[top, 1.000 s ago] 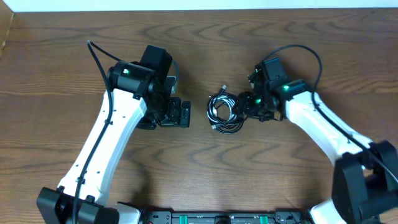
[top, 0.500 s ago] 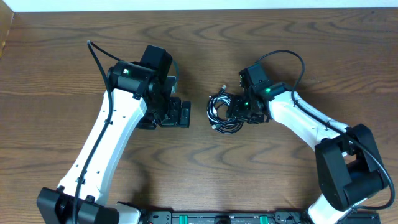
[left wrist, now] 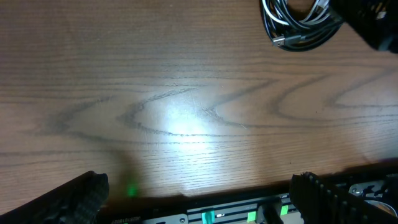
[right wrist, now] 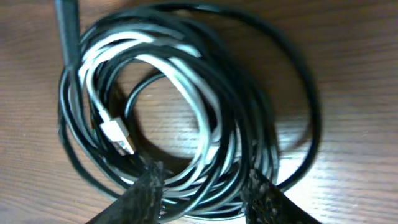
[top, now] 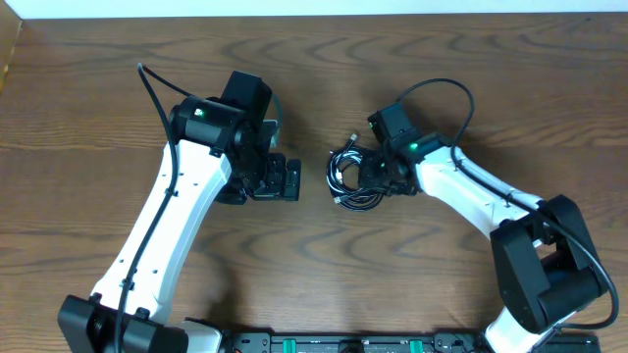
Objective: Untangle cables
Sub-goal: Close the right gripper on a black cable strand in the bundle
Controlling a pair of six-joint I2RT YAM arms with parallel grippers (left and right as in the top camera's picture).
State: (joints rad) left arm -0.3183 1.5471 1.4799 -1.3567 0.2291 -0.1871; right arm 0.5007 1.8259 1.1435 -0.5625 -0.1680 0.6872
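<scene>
The cables (top: 349, 178) lie as one tangled coil on the wooden table between the arms: several black loops and one white cord. In the right wrist view the black loops (right wrist: 281, 59) and the white cord (right wrist: 186, 84) fill the frame, with a white plug end (right wrist: 118, 135) inside the coil. My right gripper (top: 377, 175) is at the coil's right side; its fingers (right wrist: 205, 190) are apart and straddle the near strands. My left gripper (top: 290, 180) is open and empty, left of the coil (left wrist: 298, 25), its fingers (left wrist: 199, 202) wide apart.
The table (top: 314, 265) is brown wood. A black rail with green marks (top: 324, 343) runs along its front edge and also shows in the left wrist view (left wrist: 249, 211). The right arm's own thick black wire (top: 442, 93) loops above its wrist.
My right arm has swung left and turned its wrist, bringing the gripper closer onto the coil's right side. The left arm and the coil have not moved.
</scene>
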